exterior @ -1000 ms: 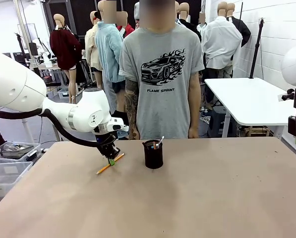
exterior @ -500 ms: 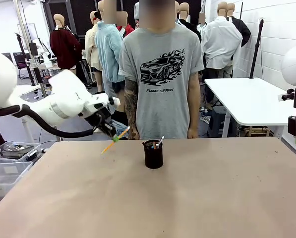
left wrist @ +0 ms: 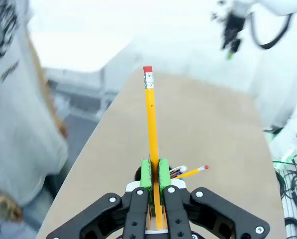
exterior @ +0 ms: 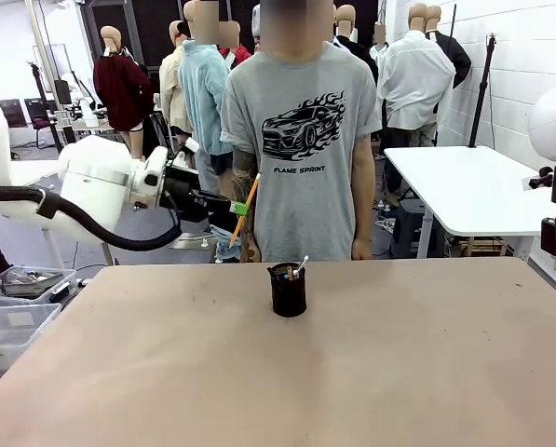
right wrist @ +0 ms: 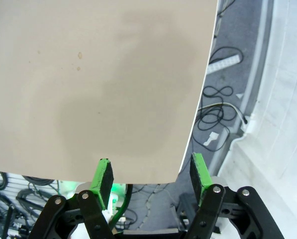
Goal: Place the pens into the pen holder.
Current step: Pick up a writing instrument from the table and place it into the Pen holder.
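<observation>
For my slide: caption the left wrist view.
Left gripper shut on the yellow pencil, eraser end forward, above the pen holder.

table (exterior: 399, 372): matt, smooth, light brown board
pencil (left wrist: 151, 119): glossy yellow paint, metal band below a red rubber tip
pen holder (exterior: 288, 291): black, matt, on the table
left gripper (left wrist: 154, 174): matt black plastic, green rubber-like pads
left arm (exterior: 91, 182): glossy white shell
person's shirt (exterior: 301, 140): grey cloth

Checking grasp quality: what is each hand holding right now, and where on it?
Left hand is shut on the yellow pencil, gripped near its middle, eraser end pointing away. Right hand is open, holding nothing.
</observation>
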Motion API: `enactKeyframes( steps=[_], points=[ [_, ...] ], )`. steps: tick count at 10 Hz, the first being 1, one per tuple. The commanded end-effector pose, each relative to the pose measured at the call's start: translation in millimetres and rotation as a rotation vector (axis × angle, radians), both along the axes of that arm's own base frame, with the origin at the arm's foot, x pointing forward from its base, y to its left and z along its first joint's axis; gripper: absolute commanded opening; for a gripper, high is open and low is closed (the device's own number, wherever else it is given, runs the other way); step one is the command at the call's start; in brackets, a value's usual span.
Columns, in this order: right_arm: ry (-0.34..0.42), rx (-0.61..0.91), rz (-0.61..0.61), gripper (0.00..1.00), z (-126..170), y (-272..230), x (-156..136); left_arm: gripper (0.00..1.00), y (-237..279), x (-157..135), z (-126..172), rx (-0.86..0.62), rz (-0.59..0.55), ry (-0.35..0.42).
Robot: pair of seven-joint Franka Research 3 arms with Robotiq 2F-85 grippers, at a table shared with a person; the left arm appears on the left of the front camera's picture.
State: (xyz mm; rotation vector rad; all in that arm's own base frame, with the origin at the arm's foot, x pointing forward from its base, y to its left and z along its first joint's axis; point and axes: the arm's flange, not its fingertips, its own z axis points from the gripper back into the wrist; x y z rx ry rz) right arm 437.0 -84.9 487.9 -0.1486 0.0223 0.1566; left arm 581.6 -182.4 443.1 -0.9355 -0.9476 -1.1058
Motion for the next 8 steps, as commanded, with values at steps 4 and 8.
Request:
enactKeyframes(
  steps=[4, 8],
  points=[
    [0.003, -0.021, 0.02, 0.78, -0.9, -2.6, -1.3, 0.0, -20.9, 16.1, -47.3, -0.334, -0.297, -0.033],
    [0.003, -0.021, 0.02, 0.78, -0.9, -2.6, -1.3, 0.0, -64.8, 56.0, -73.1, -0.314, -0.294, -0.036]
  ],
)
